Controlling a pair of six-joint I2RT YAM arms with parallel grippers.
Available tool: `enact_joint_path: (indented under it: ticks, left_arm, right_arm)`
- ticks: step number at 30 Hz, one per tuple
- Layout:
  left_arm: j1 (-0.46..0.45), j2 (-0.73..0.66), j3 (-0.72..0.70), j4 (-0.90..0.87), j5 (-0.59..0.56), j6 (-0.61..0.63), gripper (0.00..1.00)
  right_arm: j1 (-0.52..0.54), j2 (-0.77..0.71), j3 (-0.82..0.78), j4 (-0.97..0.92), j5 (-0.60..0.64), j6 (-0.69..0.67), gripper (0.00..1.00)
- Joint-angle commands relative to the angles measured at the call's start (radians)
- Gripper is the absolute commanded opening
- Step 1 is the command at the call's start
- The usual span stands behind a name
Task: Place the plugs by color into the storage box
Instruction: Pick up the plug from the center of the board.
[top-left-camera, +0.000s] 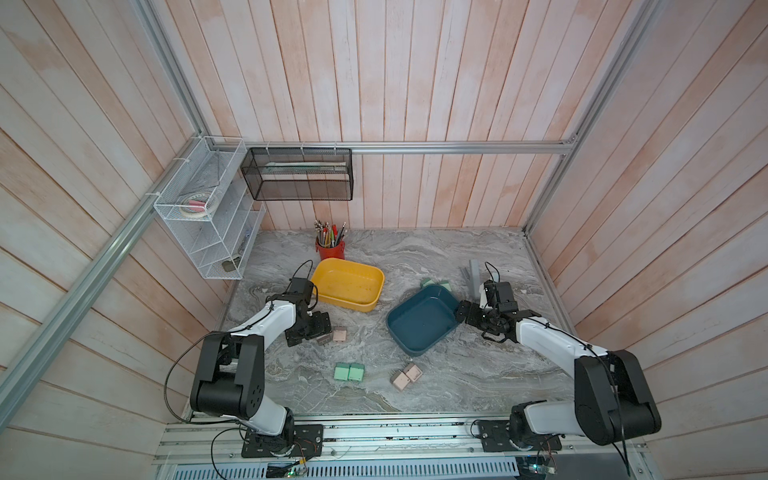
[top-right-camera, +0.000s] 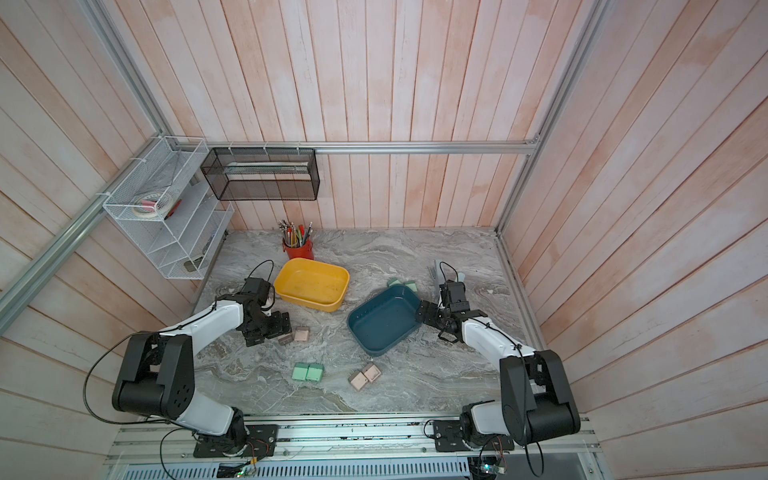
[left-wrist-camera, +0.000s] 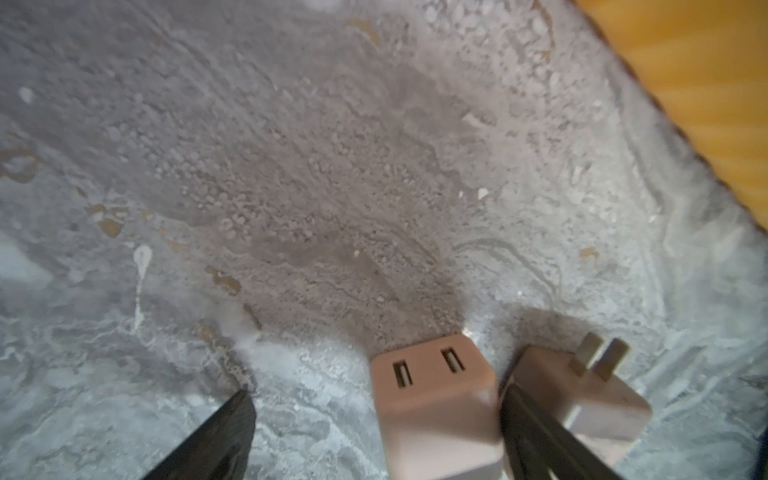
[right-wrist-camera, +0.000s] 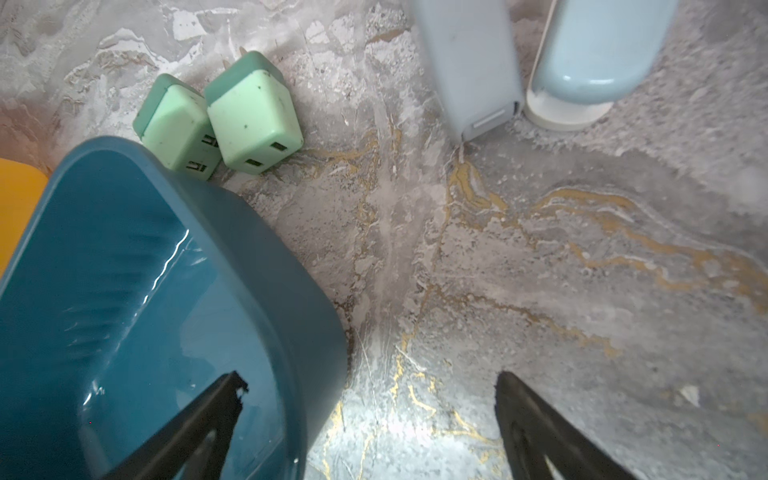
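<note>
Left pincer: jaws apart, set low over the worktop. One pinkish-tan plug lies between the fingers with its slotted face in view. It sits close against one finger and well apart from the opposite finger; no clamping is visible. A second pinkish-tan plug lies just outside that same finger, prongs exposed. The wall of the yellow box runs nearby. In a top view the left pincer and these two plugs sit just in front of the yellow box.

Right pincer: jaws apart, nothing held. One finger shows over the inside of the teal box; the other shows over bare worktop. Two mint green plugs lie side by side, touching, just beside the outer wall of that box. A grey block-shaped object and a pale blue rounded one with a white base stand further out on the worktop.

In a top view, a further green pair and a further pinkish-tan pair lie on the worktop near its front edge, between the two arms.
</note>
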Motion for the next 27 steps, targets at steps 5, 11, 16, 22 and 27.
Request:
enact_joint_path:
  ticks: [5, 11, 16, 22, 27]
  left_arm:
    - [-0.003, 0.013, -0.048, 0.016, 0.024, -0.137, 0.85]
    - [-0.003, 0.051, -0.029, 0.036, 0.021, -0.186, 0.6]
    - [-0.003, 0.077, 0.008, 0.018, 0.02, -0.169, 0.46]
    - [-0.005, 0.063, 0.088, -0.045, 0.0, -0.15, 0.45]
    - [-0.003, 0.073, 0.222, -0.125, -0.016, -0.118, 0.45]
  right_arm:
    - [0.005, -0.013, -0.026, 0.036, 0.009, 0.006, 0.98]
    - [0.006, -0.006, -0.029, 0.047, 0.001, 0.012, 0.98]
    - [0.006, -0.006, -0.026, 0.049, 0.007, 0.006, 0.98]
    - [0.006, 0.003, -0.024, 0.067, 0.004, 0.007, 0.97]
    - [0.006, 0.038, 0.006, 0.071, -0.004, 0.009, 0.97]
